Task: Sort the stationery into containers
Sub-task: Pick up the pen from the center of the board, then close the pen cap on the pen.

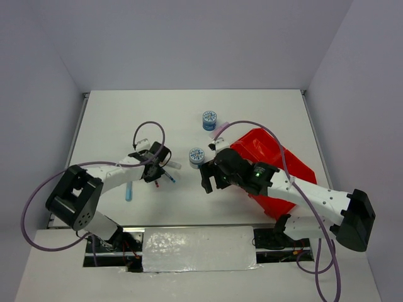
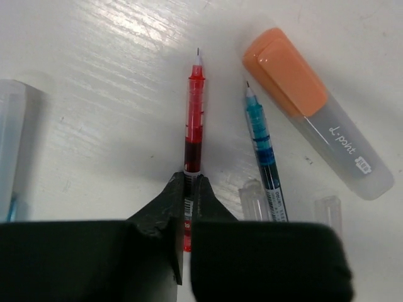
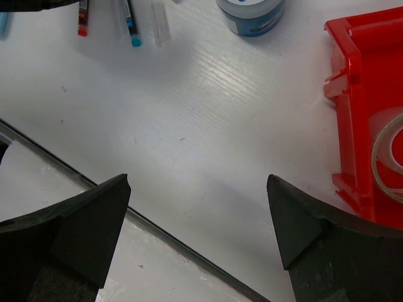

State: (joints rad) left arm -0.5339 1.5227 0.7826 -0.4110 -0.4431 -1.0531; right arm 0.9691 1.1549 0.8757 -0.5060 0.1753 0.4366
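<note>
Pinched in left gripper (image 2: 187, 187) — red pen (image 2: 195, 119)

White wood-grain tabletop (image 1: 252, 113). Right side: red plastic compartment tray (image 1: 264, 148). Just left of tray: round blue-white patterned tub (image 1: 196, 156); second patterned tub (image 1: 210, 119) farther back, apart. Left-centre cluster, side by side: clear-barrelled red-ink pen (image 2: 194, 126), blue-ink pen (image 2: 262, 151), orange-capped translucent highlighter (image 2: 315, 113), two clear plastic caps (image 2: 252, 198). Light blue marker (image 1: 128, 190) further left.
</note>
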